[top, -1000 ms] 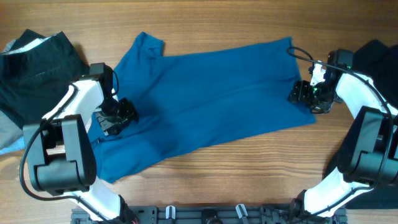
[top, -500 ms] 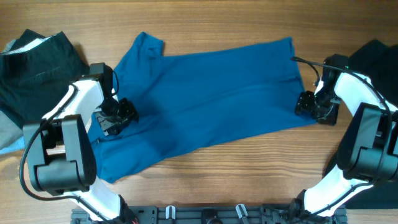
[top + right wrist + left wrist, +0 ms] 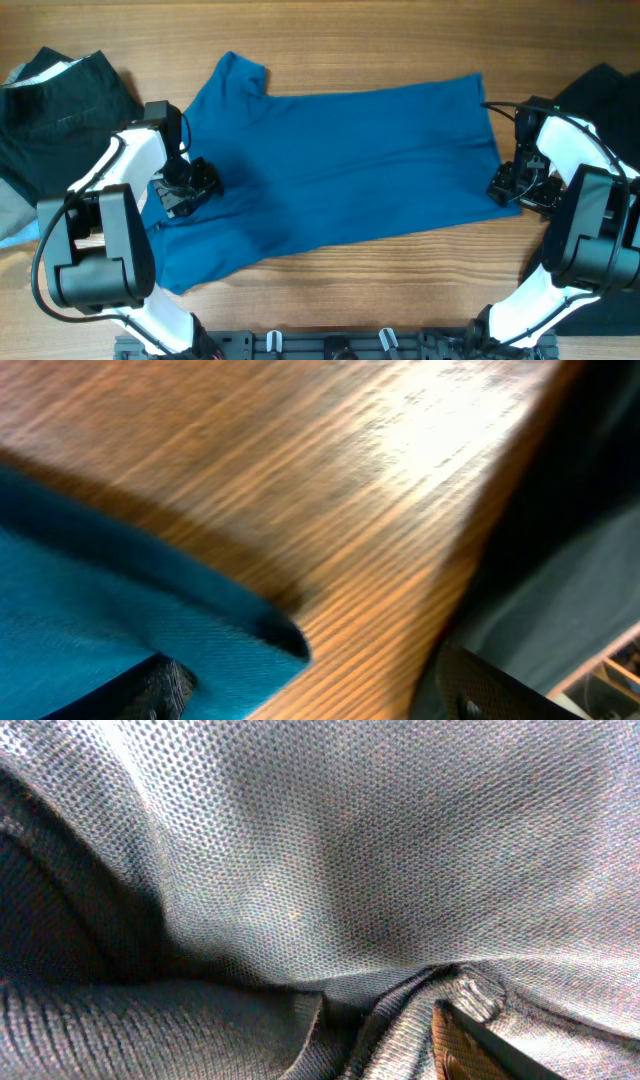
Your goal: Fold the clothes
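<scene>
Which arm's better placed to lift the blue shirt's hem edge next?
Right. Its claw sits at that edge of the blue shirt; the left claw is at the opposite end.

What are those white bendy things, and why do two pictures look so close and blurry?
Those are two robot arms, a left arm and a right arm, each ending in two fingers for pinching. The wide picture comes from a camera above the wooden table. The two close ones come from little cameras on the arms' wrists. A big blue shirt lies spread out, with black clothes heaped at both ends of the table. The right arm's fingers stand wide open at the shirt's edge, holding nothing. The left arm's fingers rest on the shirt; whether they pinch it, I cannot tell.
</scene>
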{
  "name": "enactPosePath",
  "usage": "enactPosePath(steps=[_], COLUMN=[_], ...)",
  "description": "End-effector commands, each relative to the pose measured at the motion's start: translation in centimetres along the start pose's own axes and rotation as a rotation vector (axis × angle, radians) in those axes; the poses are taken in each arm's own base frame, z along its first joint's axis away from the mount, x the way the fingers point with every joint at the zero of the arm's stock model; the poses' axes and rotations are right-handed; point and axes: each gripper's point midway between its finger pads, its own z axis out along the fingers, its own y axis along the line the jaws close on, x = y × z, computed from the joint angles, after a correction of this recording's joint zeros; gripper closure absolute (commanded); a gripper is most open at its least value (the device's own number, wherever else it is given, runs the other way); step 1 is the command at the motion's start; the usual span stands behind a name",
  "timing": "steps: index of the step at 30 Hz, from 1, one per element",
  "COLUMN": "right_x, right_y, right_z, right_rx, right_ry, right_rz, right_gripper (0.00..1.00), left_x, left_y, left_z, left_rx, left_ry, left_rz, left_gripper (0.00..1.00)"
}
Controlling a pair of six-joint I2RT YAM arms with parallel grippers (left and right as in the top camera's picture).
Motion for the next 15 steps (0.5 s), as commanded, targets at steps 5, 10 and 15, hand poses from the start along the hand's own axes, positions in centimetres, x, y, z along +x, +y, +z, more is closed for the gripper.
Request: enactPosePath(steps=[5,10,15], right_x=[0.6,0.8,1.0], right_y=[-3.9,-4.0,-3.9], right_z=[1.6,1.7,1.4], right_rx=[0.127,0.105,0.091], right_ry=[0.053,0.074,0.075], right_rz=[0.106,0.117,0.129], right_gripper=[0.17,0.17,0.18], left_x=[0.7,0.8,0.5], left_y=[2.4,2.5,2.1], left_z=[2.9,2.8,1.3], left_rx=[-0.091,-0.092,-0.079], left_ry=[0.050,0.052,0.023], left_rz=[-0.017,-0.017,-0.015], left_gripper=[0.28,0.29,0.27])
